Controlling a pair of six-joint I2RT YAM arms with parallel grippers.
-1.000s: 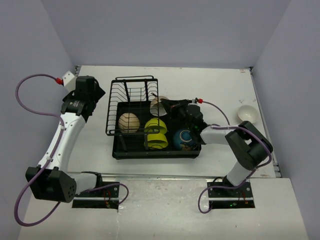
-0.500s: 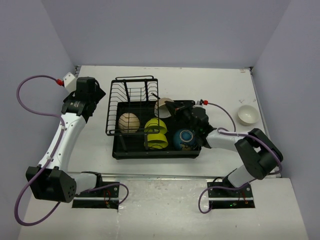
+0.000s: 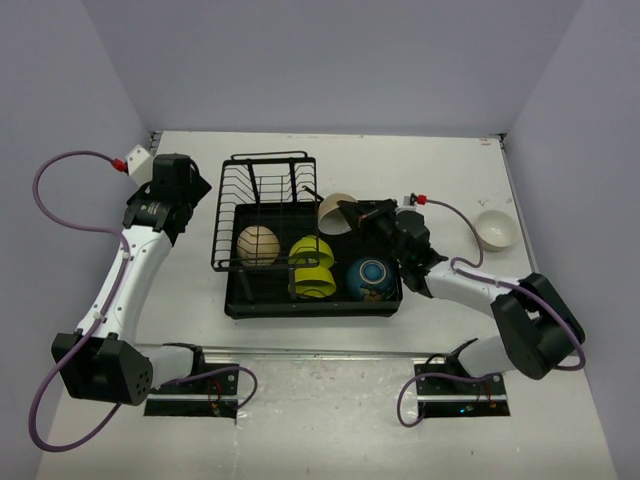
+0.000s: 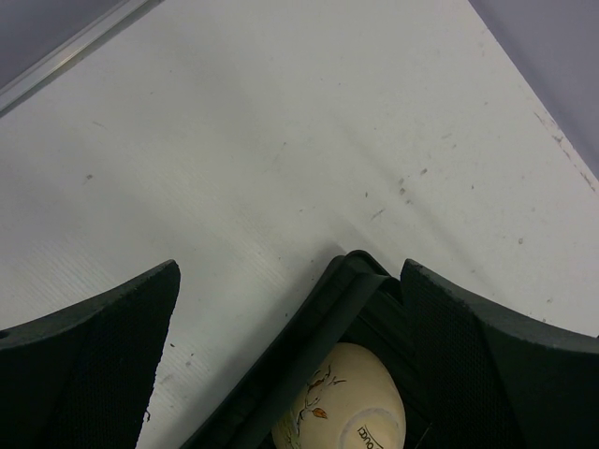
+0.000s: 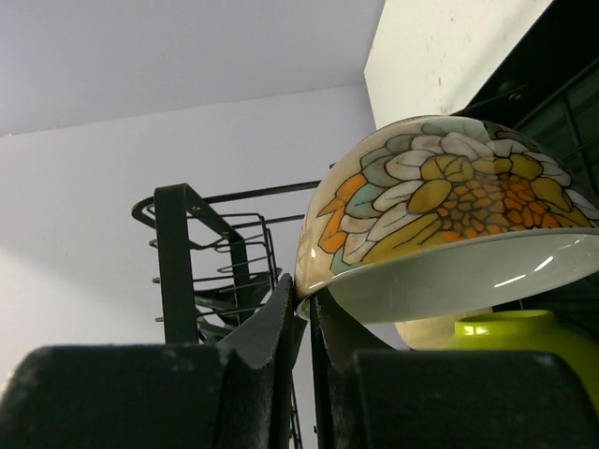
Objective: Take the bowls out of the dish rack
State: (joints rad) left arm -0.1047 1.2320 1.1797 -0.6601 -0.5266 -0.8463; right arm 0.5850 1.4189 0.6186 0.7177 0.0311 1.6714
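dish rack [image 3: 262, 190] mid table [image 3: 300, 150] | bowl row [image 3: 312, 265] in its tray | raised bowl [image 3: 333, 212] over tray's far edge | lone bowl [image 3: 496, 229] near table's right edge

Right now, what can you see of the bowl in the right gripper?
The held bowl is small, round, glossy, seemingly ceramic: outside a leaf mosaic in orange, yellow, green and white; inside plain cream. It is tipped, opening downward in the wrist view. The right gripper pinches its rim. It hangs by the far edge of the dish rack; only the fingers visibly touch it.
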